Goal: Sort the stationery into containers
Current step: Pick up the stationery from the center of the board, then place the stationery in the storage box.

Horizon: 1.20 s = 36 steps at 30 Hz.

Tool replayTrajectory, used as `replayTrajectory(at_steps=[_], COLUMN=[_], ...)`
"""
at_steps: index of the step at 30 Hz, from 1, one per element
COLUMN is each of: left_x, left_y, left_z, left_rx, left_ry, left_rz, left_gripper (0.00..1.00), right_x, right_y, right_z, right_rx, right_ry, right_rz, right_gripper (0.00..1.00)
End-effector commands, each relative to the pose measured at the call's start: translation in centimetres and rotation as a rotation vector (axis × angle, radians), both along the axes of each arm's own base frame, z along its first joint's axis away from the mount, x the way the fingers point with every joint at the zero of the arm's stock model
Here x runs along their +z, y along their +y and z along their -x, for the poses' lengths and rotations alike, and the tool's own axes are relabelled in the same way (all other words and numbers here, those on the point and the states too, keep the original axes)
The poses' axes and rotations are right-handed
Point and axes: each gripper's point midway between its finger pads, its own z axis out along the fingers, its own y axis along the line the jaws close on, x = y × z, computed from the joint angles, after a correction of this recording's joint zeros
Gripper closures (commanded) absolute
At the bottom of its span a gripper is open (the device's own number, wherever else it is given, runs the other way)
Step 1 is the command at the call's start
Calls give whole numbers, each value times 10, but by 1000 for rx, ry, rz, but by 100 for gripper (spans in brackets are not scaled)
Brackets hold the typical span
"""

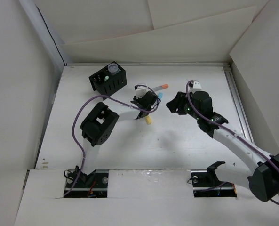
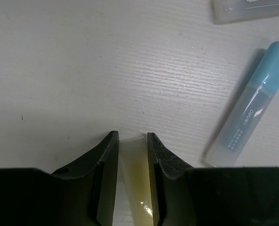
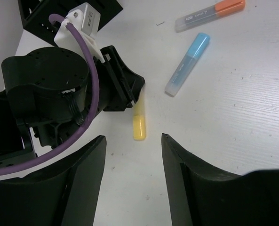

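Observation:
A yellow stick (image 1: 148, 119) lies on the table. My left gripper (image 1: 146, 109) is down over it, and in the left wrist view the jaws (image 2: 132, 141) are closed on the yellow stick (image 2: 137, 179). A light blue stick (image 2: 250, 113) and a grey stick with an orange tip (image 1: 160, 87) lie just beyond it. The black organiser (image 1: 108, 80) stands at the back left with a pale roll (image 1: 113, 68) and a green stick (image 1: 105, 76) inside. My right gripper (image 3: 132, 146) is open and empty, hovering high over the table, well to the right of the yellow stick.
White walls enclose the table on the left, back and right. The left arm's wrist and purple cable (image 3: 83, 70) fill the space to the left of the right gripper. The organiser's corner shows in the right wrist view (image 3: 106, 7).

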Motion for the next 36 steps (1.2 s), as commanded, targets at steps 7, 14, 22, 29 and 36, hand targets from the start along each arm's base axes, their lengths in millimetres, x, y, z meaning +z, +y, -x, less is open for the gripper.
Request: replayTrajectory(at_steps=[7,14,22,29,36], left_x=[14,98,166,208,240], left_y=[-6,-2,42,71,171], left_z=[3,-9,-33,-38,-79], left_rx=[-13,-8,58,120,292], left_ry=[5,-140,-261,-345,-401], left_rz=[17,131,207,181,211], left_gripper=[91,91,93,94,94], right_x=[17,15,15,15,17], right_y=[-5,-5,-7,-7,-4], right_z=[-3,-2,-3,-3,-2], right_rx=[-4,-4,-4,-4,13], right_ry=[-57,-57,-56,-56,-62], right_rz=[-33,-33,-35,-35,-45], right_gripper=[39,39,37,37,37])
